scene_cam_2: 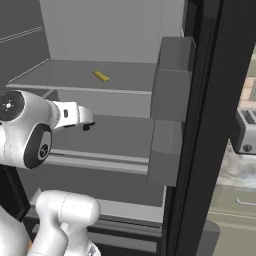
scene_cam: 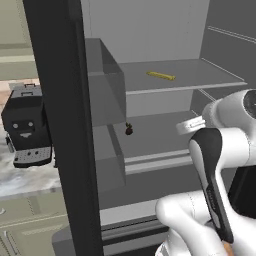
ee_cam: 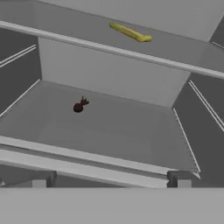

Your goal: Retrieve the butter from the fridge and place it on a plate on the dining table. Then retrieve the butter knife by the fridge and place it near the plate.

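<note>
I have the fridge [scene_cam: 60, 125] door open and my gripper [ee_cam: 111, 181] poised at the lower shelf with fingers spread wide, holding nothing. The butter [scene_cam: 161, 75] lies on the upper shelf, untouched, above a small dark lump [ee_cam: 79, 106]. By my judgement every step remains: butter, plate, knife.

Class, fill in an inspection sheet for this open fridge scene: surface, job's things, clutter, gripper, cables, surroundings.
Surface: pale grey fridge shelves, two levels.
Job's things: butter lies flat on the upper shelf, untouched; fridge door stands open.
Clutter: a tiny dark lump on the lower shelf.
Gripper: gripper open, holding nothing, in front of the lower shelf and below the butter.
Cables: nothing seen.
Surroundings: black coffee machine on the counter left of the fridge; toaster to the right.
</note>
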Controlling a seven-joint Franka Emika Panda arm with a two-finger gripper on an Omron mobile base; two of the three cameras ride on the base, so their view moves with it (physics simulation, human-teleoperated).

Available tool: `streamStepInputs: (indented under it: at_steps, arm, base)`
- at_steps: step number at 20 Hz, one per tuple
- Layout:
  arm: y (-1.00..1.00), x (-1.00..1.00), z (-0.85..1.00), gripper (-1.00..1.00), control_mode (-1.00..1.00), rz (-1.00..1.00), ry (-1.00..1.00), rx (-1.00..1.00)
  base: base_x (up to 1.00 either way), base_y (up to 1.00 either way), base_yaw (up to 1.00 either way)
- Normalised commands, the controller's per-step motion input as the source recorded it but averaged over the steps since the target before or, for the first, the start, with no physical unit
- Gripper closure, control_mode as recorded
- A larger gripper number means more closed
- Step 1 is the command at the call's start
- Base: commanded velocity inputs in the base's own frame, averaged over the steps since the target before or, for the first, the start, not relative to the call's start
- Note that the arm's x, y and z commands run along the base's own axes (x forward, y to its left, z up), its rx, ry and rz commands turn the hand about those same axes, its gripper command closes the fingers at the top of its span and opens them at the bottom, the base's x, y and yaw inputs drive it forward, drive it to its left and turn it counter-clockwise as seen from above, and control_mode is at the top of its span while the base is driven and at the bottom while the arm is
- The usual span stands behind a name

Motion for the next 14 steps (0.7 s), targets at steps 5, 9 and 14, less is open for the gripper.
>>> streamStepInputs:
  at_steps: [5, 9, 14]
  arm:
    - [0.09, 0.01, 0.83, -1.0, -1.0, 0.0, -0.03, -0.03]
    - [0.07, 0.1, 0.52, -1.0, -1.0, 0.0, -0.02, 0.0]
    - [0.01, 0.42, 0.26, -1.0, -1.0, 0.0, 0.0, 0.0]
  base:
    - [0.0, 0.0, 0.0]
    - [0.0, 0.0, 0.0]
    - [0.0, 0.0, 0.0]
